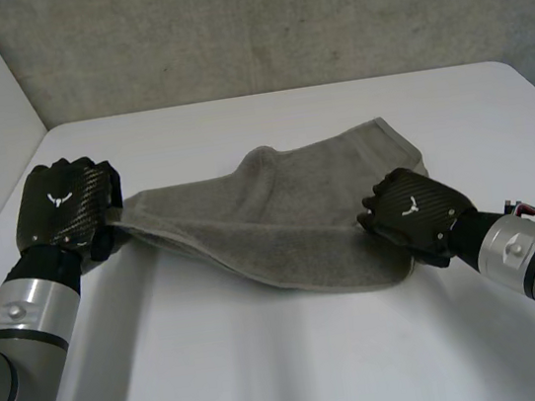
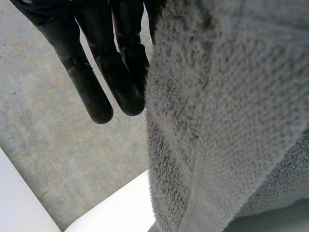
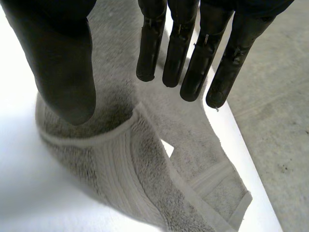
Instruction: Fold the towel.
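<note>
As it lay nearest, at 4 o'clock on the white bench point(image 1: 302, 375), the right robot hand point(image 1: 411, 215) carried a small white emblem point(image 1: 410, 206) on its back. It was open, with straight fingers point(image 3: 150, 48) over the edge of the towel point(image 1: 291, 222). At 9 o'clock the left robot hand point(image 1: 65, 214), bearing a like mark, gripped the towel's lifted end. The grey-brown terry towel, rumpled and loosely doubled, with a ribbed band point(image 3: 116, 164) near its hem, sprawled across the bench's middle. Beyond, at 12 o'clock, rose a speckled grey wall point(image 1: 272, 20).
</note>
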Tool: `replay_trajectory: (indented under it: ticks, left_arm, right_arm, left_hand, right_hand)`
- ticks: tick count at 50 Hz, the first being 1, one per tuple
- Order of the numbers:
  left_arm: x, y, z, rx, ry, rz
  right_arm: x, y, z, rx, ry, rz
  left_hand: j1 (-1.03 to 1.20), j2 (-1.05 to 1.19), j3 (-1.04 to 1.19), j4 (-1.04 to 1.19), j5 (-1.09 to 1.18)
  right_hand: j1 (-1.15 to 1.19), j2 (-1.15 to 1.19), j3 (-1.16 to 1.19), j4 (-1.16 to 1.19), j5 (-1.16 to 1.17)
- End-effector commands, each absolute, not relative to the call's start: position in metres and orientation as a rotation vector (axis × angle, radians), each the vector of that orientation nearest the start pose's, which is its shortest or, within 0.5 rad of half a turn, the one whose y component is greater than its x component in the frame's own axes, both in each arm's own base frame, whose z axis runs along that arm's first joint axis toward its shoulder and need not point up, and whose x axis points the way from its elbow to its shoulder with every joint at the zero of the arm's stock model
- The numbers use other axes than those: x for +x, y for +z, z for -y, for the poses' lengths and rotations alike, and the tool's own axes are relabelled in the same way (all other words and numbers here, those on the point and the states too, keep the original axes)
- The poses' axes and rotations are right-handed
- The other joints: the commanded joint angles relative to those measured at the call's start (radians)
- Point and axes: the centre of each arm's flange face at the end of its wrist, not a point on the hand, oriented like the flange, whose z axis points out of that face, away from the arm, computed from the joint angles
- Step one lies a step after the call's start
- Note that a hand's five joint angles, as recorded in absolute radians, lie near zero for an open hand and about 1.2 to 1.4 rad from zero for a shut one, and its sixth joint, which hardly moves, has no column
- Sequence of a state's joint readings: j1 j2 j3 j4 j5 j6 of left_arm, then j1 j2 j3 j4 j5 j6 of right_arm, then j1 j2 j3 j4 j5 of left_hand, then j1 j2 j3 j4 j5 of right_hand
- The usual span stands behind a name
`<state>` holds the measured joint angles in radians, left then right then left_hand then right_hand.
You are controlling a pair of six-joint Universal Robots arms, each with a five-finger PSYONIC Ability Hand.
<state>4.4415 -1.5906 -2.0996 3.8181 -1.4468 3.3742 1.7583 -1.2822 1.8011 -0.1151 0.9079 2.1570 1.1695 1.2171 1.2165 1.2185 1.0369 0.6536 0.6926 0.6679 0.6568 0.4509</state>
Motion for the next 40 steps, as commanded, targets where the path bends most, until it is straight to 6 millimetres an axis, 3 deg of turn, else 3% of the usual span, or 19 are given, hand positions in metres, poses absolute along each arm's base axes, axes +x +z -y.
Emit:
replay_trajectory:
  ticks: [1, 9, 17, 40]
  left_arm:
    - [-0.214, 0.21, 0.24, 0.683, -2.432, -2.047]
    - [-0.215, 0.209, 0.24, 0.685, -2.431, -2.05]
    - [-0.215, 0.205, 0.241, 0.689, -2.415, -2.068]
    - [-0.215, 0.204, 0.24, 0.691, -2.412, -2.072]
  right_arm:
    - [0.237, 0.154, 0.253, -2.077, -1.788, -1.597]
    - [0.231, 0.148, 0.255, -2.294, -1.808, -1.525]
    - [0.234, 0.137, 0.253, -2.311, -1.778, -1.483]
    - [0.235, 0.131, 0.236, -2.355, -1.747, -1.351]
  left_hand:
    - [0.227, 0.179, 0.18, 0.178, 0.185]
    - [0.227, 0.179, 0.18, 0.178, 0.185]
    - [0.227, 0.179, 0.18, 0.178, 0.185]
    - [0.227, 0.179, 0.18, 0.178, 0.185]
  right_hand:
    - [-0.04, -0.079, -0.054, -0.043, -0.012]
    - [-0.04, -0.079, -0.054, -0.043, -0.012]
    - [-0.04, -0.079, -0.054, -0.043, -0.012]
    - [-0.04, -0.079, -0.054, -0.043, -0.012]
